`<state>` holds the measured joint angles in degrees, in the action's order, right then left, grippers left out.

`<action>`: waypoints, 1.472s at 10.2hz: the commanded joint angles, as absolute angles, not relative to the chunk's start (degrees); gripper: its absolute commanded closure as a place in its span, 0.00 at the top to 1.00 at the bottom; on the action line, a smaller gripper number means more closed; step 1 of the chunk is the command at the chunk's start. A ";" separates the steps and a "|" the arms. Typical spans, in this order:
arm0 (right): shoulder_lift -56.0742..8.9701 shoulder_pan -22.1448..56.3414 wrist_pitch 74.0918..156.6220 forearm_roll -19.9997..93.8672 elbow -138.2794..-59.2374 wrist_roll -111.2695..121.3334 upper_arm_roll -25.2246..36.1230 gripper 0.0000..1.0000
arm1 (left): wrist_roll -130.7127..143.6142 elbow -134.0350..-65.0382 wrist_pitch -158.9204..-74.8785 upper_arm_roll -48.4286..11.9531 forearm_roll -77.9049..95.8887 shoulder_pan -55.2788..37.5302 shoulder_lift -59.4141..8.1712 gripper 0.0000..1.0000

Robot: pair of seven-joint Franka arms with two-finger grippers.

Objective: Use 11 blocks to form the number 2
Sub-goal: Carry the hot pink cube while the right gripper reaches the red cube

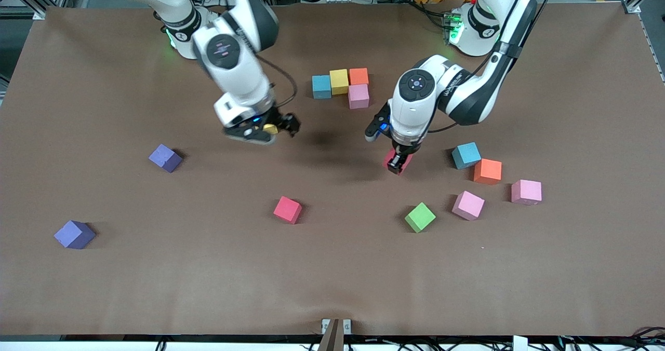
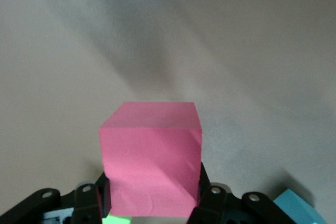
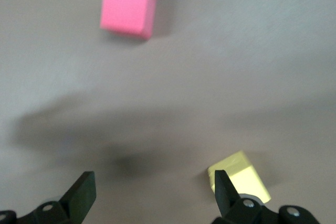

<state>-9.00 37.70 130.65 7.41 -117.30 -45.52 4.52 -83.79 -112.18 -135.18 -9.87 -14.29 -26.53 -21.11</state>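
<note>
Red block (image 2: 152, 156) sits clamped between the fingers of the left gripper (image 1: 399, 163), over the middle of the table (image 1: 332, 278); it is clear of the surface. The started number 2 (image 1: 343, 86) lies from it toward the table edge where the robots' bases stand, and a little toward the right arm's end. It is four touching cubes: a row of blue (image 1: 321, 86), yellow (image 1: 338, 81) and orange (image 1: 358, 76), with a pink (image 1: 358, 96) against the orange on the side nearer the front camera. I judge the coming move turns on that pink cube: the next row would start just on its camera side, so the red one must travel toward the bases' edge and stop short of it. The left arm is the nearer.

The right gripper (image 1: 262, 131) hangs with its jaws apart, holding nothing, over the table toward the right arm's end from the digit. A second yellow block (image 3: 239, 178) lies just beside one of its fingers.

Counted, fourteen cubes show:
- three pink, the others at (image 1: 468, 205) and (image 1: 526, 191)
- two red, the free one at (image 1: 287, 209)
- two blue, the loose one at (image 1: 466, 155)
- two orange, the loose one at (image 1: 487, 171)
- two yellow
- two purple, (image 1: 165, 158) and (image 1: 75, 234), toward the right arm's end
- one green (image 1: 420, 216)
</note>
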 commanded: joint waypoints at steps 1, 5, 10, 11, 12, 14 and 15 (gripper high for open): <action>-7.12 31.23 131.83 6.42 -118.31 -45.97 3.34 1.00 | -88.75 -111.27 -137.45 -12.29 -15.64 -26.37 -23.46 0.00; -10.18 22.43 132.80 7.03 -113.83 -46.49 3.34 1.00 | -89.12 -112.67 -140.97 -15.21 -17.67 -31.26 -26.28 0.00; -19.93 19.25 132.80 7.29 -103.82 -50.60 3.69 1.00 | -84.93 -118.99 -146.60 -15.20 -25.81 -35.07 -25.58 0.00; -21.87 19.25 133.24 7.29 -101.88 -52.28 3.60 1.00 | -83.25 -119.87 -146.60 -15.21 -29.15 -34.98 -24.97 0.00; -23.02 19.51 134.90 7.29 -101.17 -53.86 3.60 1.00 | -82.62 -120.58 -146.69 -15.21 -30.22 -34.89 -24.61 0.00; -25.04 20.56 139.64 7.38 -101.16 -60.17 3.60 1.00 | -82.62 -121.46 -147.47 -15.29 -31.28 -34.89 -24.26 0.00; -25.92 21.61 140.79 7.30 -101.16 -62.21 3.60 1.00 | -82.62 -122.68 -148.44 -15.29 -31.55 -34.81 -23.65 0.00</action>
